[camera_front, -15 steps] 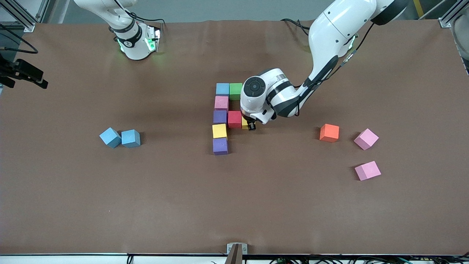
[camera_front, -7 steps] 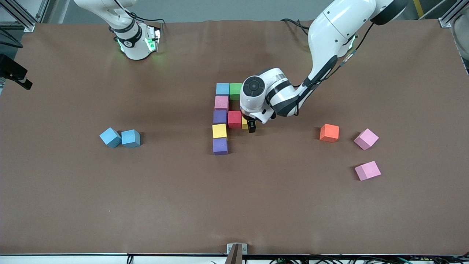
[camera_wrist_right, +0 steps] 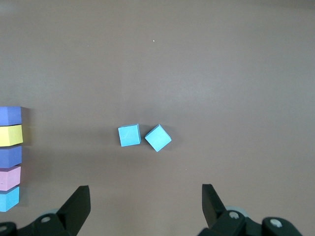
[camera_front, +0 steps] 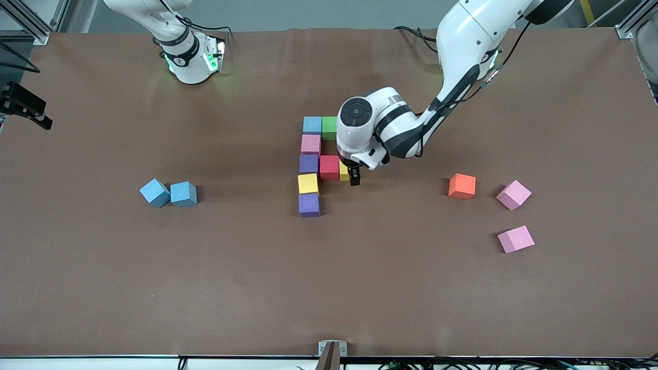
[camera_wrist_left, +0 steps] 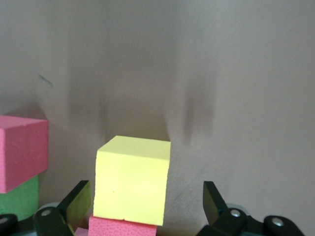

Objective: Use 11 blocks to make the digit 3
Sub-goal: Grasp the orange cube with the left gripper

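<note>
The left arm's wrist covers most of a yellow block (camera_front: 343,172) and part of the green block (camera_front: 329,128). In the right wrist view, the blue block (camera_wrist_right: 9,198) is cut off at the frame's edge.

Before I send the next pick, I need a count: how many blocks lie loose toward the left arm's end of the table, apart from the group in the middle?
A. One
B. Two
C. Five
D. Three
D: toward that end lie an orange block and two pink blocks, each apart from the middle group.
</note>
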`<state>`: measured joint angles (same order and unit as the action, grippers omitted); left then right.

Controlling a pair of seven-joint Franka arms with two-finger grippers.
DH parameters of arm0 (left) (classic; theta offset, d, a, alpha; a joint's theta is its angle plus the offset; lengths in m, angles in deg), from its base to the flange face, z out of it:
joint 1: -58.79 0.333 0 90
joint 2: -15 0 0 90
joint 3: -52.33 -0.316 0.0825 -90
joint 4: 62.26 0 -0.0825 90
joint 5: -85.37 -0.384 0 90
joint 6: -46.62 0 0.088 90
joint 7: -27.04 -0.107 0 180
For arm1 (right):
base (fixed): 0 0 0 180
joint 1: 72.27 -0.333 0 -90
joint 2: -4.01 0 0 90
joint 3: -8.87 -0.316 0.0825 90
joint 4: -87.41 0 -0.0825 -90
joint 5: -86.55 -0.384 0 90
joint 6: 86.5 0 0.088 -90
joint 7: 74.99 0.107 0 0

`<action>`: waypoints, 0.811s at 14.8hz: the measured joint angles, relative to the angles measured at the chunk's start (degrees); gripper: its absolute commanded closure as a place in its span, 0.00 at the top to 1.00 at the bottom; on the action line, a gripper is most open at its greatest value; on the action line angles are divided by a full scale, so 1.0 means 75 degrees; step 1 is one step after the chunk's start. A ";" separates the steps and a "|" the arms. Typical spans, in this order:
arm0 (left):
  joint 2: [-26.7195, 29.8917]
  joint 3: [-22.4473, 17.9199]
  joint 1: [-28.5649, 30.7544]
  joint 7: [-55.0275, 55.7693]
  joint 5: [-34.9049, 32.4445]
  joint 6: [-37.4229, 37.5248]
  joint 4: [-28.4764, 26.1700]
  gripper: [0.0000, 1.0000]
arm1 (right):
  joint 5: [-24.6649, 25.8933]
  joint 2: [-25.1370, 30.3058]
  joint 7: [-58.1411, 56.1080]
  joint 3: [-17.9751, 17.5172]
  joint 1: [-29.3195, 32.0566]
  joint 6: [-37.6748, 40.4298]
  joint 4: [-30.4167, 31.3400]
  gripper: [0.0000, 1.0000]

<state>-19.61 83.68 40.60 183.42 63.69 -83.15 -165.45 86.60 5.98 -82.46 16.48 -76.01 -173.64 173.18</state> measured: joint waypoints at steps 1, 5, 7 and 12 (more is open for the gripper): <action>0.0179 0.0001 0.0003 -0.0014 -0.0001 0.0213 0.0002 1.00 | 0.0000 -0.0040 -0.0015 -0.0003 -0.0001 -0.0005 0.0000 1.00; 0.0853 -0.0007 0.0315 -0.0899 -0.0117 0.1037 0.0007 1.00 | 0.0000 -0.0175 -0.0086 -0.0008 -0.0004 -0.0072 -0.0001 1.00; 0.1049 -0.0018 0.0777 -0.2114 -0.0122 0.1450 0.0002 1.00 | 0.0000 -0.0178 -0.0101 -0.0017 -0.0006 -0.0235 -0.0005 1.00; 0.1105 -0.0036 0.2473 -0.4771 -0.0131 0.1521 0.0051 0.99 | 0.0000 -0.0178 -0.0110 -0.0047 -0.0035 -0.0354 -0.0017 1.00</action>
<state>-11.33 83.41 59.15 147.64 62.71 -71.74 -165.07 86.60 4.65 -83.28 16.12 -76.27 -176.30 173.05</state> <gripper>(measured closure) 0.000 0.000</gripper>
